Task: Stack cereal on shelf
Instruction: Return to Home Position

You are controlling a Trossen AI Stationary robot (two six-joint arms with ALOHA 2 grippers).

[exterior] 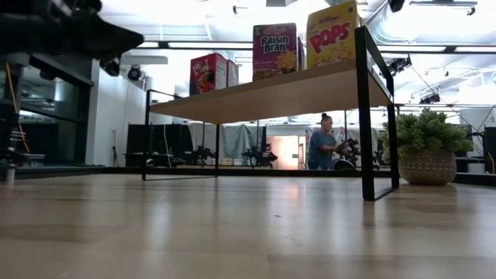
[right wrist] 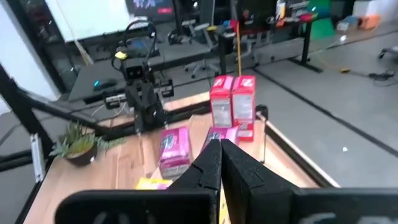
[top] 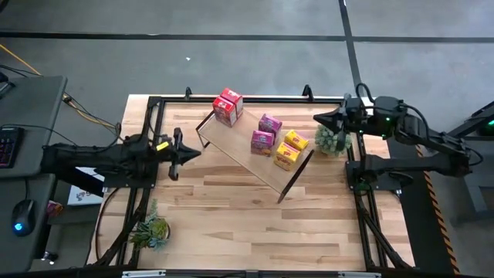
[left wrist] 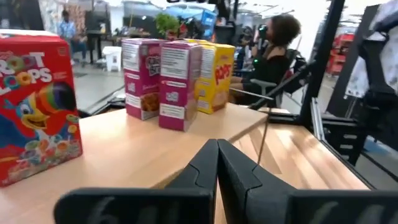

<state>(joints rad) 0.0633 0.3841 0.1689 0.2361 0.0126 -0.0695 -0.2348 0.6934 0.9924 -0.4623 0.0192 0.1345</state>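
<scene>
The shelf (top: 239,150), a light-wood board on thin dark end frames, stands slantwise on the table's middle. The cereal stands upright on it: two red boxes (top: 228,106) at its far left end, two magenta boxes (top: 266,133) in the middle and two yellow boxes (top: 290,148) toward its near right end. My left gripper (top: 197,152) is shut and points level at the shelf from the table's left, a little short of it, touching nothing. My right gripper (top: 316,118) is shut, held high at the far right and pointing left past the shelf's right end.
A potted plant (top: 332,140) in a woven pot stands just right of the shelf, under my right gripper. A second plant (top: 150,230) lies at the near left corner. A black frame (top: 154,100) rims the table. Bare wood lies along the near side. A person (exterior: 322,143) sits in the room beyond.
</scene>
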